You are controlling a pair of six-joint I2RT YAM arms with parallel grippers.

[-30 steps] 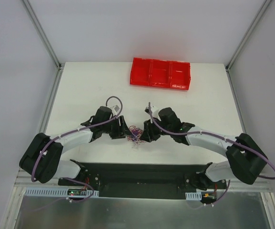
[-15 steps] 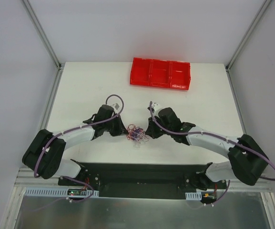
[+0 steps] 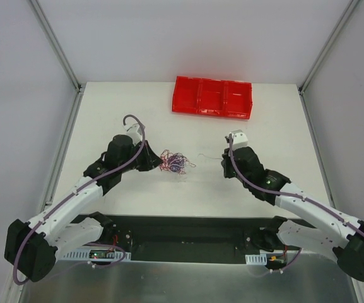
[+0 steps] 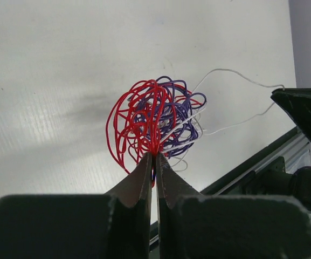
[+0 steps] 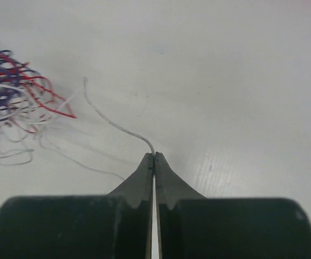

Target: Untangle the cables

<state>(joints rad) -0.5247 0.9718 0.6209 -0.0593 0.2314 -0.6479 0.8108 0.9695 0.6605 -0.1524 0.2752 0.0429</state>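
Two white-and-black jointed robot arms are in view, a left arm and a right arm. They carry two thick purple hoses, one along each. There are two black claws, the left claw and the right claw, each with two fingers.

Above one white table, the left claw holds one tangled clump of very thin flexible wire. Three colours can be counted in it: red wire, purple-blue wire and white wire. How many separate strands each colour has cannot be told.

There is one red plastic tray, divided into three compartments, and one black base plate.
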